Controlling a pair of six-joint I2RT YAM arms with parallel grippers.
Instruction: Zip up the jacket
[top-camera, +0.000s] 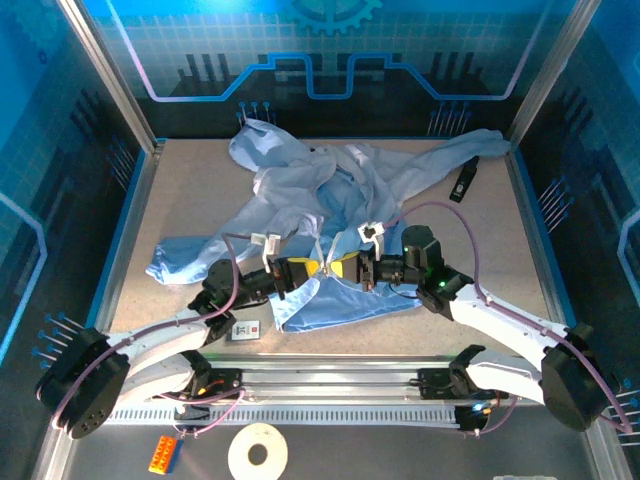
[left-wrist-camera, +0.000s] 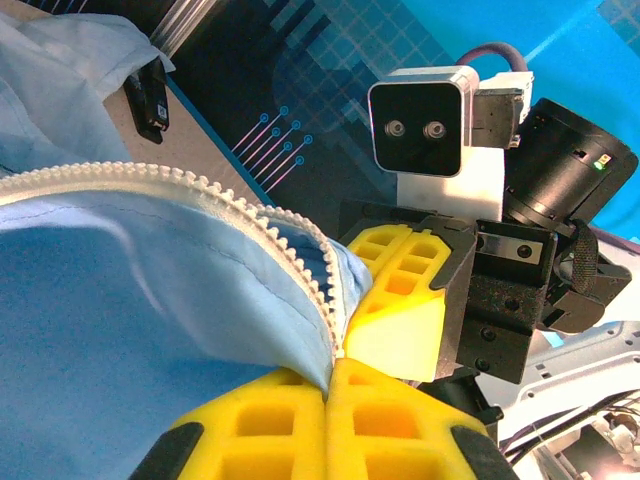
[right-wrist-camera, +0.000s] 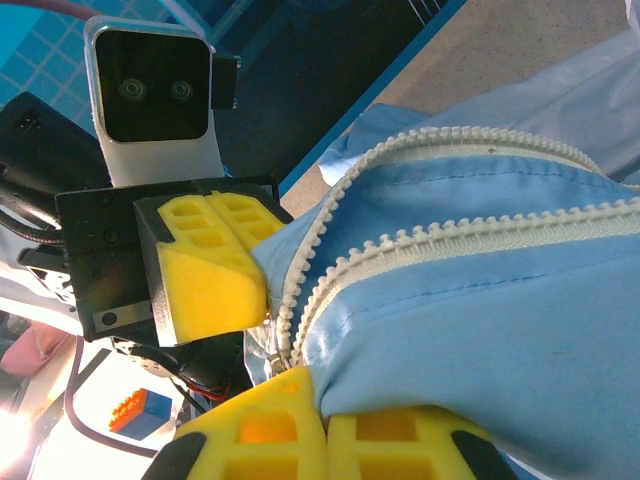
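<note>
Jacket (top-camera: 300, 180): position and progress? (K.)

Lies crumpled over the middle and far part of the table (top-camera: 480, 270), sleeves flung out, hem toward the arm bases. Zipper teeth (right-wrist-camera: 450, 140) run up the front in two separate rows and converge only down at the hem. Judged barely begun: the bottom ends are brought together, the whole zip is left to close. Slider not made out. (M.)

Hands? (K.)

Both arms reach in well above the table and meet nose to nose at the centre of the hem. Left hand (top-camera: 298, 276) is pressed together, pinching the fabric edge beside one tooth row. Right hand (top-camera: 362, 268) is likewise pressed together, pinching the corner of the opposite panel. The two sit just beside each other. (M.)
</note>
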